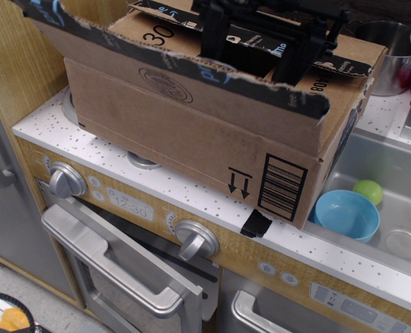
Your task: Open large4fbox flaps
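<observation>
A large4fbox (191,139) of brown corrugated cardboard sits on the white speckled countertop (191,191) of a toy kitchen, covering the stove area and reaching right to the edge of the sink (393,180). Its near side carries a barcode and two downward arrows by the right corner, and a strip of black tape (255,223) hangs over the counter's front edge below that corner. The near long flap (185,73), one of the flaps edged with torn black printed tape, stands roughly upright, its round black stamp seen nearly edge-on. Behind it, further taped panels lie across the top of the box. The black gripper (261,35) hangs over the opening at the middle of the box top, its dark frame and fingers (216,31) reaching down among the panels; whether those fingers are spread or pressed on cardboard cannot be told from this angle. In the sink lie a blue bowl (347,215) and, just behind it, a green ball (368,191). A steel pot (389,52) stands at the back right, beyond the box. Below the counter, two silver knobs (66,180) flank a small clock panel above the oven door handle (108,260)
</observation>
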`<state>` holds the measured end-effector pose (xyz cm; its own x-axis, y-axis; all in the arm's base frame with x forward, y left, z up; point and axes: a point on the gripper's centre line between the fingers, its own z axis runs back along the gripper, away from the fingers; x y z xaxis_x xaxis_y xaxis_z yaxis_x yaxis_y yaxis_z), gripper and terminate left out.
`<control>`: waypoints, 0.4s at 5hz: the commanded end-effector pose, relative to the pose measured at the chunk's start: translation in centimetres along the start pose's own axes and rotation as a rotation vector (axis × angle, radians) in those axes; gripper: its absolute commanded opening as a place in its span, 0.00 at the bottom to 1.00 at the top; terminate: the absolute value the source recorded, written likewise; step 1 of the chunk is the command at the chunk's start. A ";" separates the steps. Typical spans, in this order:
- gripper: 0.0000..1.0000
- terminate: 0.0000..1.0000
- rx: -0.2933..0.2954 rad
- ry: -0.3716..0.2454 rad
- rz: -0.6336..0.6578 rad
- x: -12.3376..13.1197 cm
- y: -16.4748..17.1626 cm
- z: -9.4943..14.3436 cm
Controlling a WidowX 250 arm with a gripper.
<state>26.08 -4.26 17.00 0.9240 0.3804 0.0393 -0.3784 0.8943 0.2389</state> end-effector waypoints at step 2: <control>1.00 0.00 -0.155 -0.107 0.053 -1.7 1.1 -3.6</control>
<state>23.33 -3.02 12.35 0.9033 0.4105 0.1246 -0.4226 0.9015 0.0931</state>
